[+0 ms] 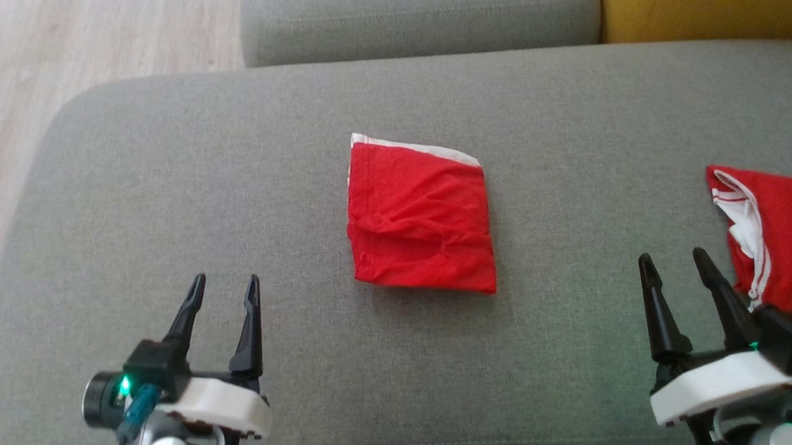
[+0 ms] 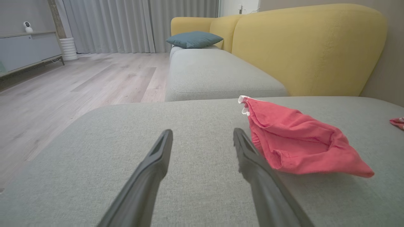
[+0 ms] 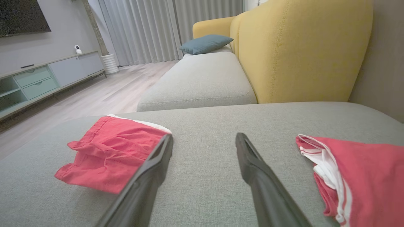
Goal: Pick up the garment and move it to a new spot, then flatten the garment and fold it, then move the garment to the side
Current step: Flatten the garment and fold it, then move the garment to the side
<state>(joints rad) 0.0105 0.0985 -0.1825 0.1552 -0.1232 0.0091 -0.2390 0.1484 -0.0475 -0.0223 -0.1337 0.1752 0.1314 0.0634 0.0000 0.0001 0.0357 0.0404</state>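
Both grippers sat low at near edge of grey seat cushion (image 1: pixel 171 191), jaws wide apart, nothing held. Left gripper (image 1: pixel 227 278) was left of red garment (image 1: pixel 420 221); right gripper (image 1: pixel 672 254) well to its right, just beside second red piece (image 1: pixel 775 242) w/ white trim. Red garment lay mid-cushion, apparently folded to rough square, creased. We judged remaining step: shift it aside. Our advice: pinch all layers at one edge, lift low, keep fold intact, set down apart from other piece.

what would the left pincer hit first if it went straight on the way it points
Looks free: the left pincer points over bare grey cushion; the folded red garment lies off to its right. Depth unclear.
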